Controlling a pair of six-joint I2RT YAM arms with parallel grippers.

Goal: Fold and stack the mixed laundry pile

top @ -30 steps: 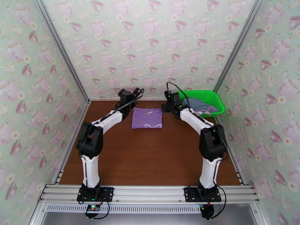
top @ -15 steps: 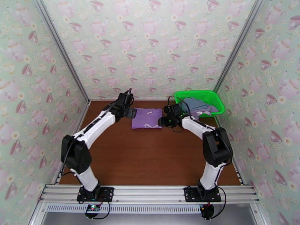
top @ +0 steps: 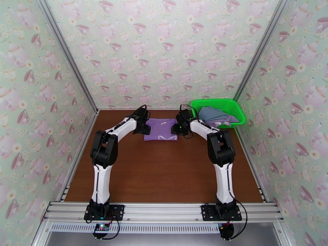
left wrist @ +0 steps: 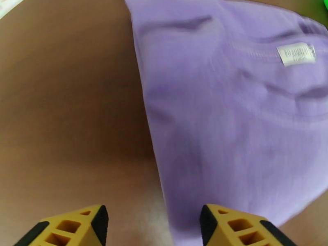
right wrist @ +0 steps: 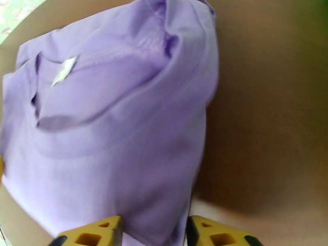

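Across the table (top: 164, 173), pinch the 2 side edges of the purple shirt (top: 160, 129) evenly; your left gripper (left wrist: 152, 218) stands wide, right gripper (right wrist: 155, 228) narrow, hold unclear.

I spot a white neck tag (left wrist: 296, 54) sewn inside the purple shirt (left wrist: 229, 119), but its print is too blurred to read. Seen from above, the shirt bears a white looping mark (top: 167, 137), and I cannot read any letters in it.
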